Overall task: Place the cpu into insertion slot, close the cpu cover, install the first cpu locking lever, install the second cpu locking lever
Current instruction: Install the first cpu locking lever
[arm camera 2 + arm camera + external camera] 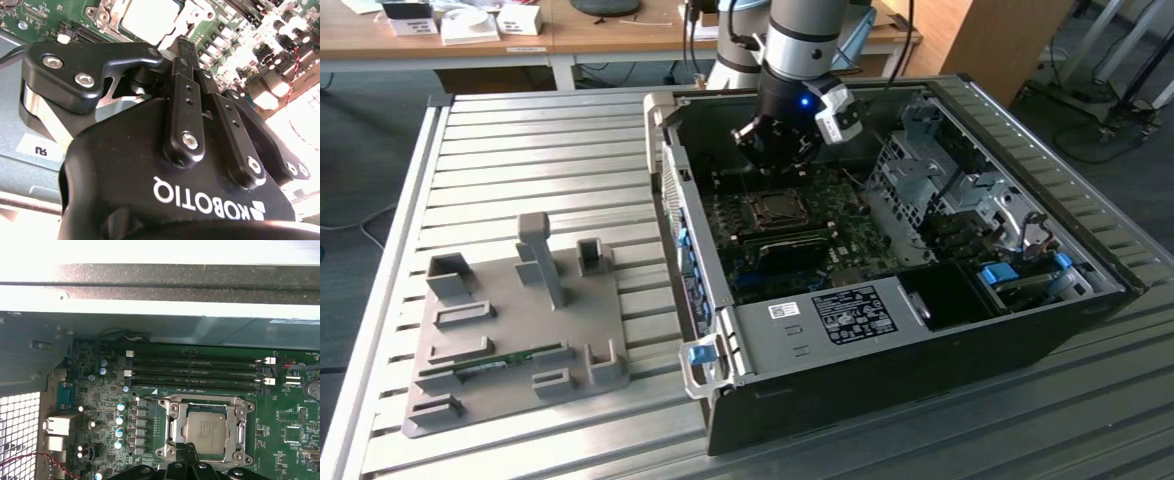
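Note:
The cpu (206,431) is a greyish square chip lying flat in the insertion slot (774,210) on the green motherboard. The silvery cpu cover (241,432) lies down around it, with the chip showing through its window. My gripper (189,449) hangs just above the socket's edge, its black fingers pressed together into one narrow tip with nothing between them. In the second wrist view the gripper (180,44) ends beside the pale chip (150,20). From outside, the gripper (781,165) stands inside the case, a little behind the socket.
Long dark memory slots (195,372) run beside the socket. The black computer case (894,400) lies open, with a metal drive cage (947,190) on the exterior view's right. A grey fixture plate (507,330) holding a green memory stick (494,362) sits on the exterior view's left.

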### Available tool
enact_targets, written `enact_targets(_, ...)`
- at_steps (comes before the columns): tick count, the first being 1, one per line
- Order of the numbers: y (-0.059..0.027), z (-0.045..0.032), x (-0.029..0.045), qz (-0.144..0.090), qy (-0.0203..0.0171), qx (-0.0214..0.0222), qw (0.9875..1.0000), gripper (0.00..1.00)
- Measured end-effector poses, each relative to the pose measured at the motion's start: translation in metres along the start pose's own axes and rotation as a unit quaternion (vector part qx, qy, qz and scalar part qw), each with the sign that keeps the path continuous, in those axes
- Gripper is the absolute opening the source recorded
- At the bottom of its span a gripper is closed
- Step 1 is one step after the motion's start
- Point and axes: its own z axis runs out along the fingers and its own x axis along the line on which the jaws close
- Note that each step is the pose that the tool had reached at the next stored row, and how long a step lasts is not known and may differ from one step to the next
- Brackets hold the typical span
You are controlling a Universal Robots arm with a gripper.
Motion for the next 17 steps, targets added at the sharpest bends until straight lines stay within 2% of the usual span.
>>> enact_targets(17,0.0001,-0.0023,0.0004,0.0,0.0,0.0,1.0,0.11)
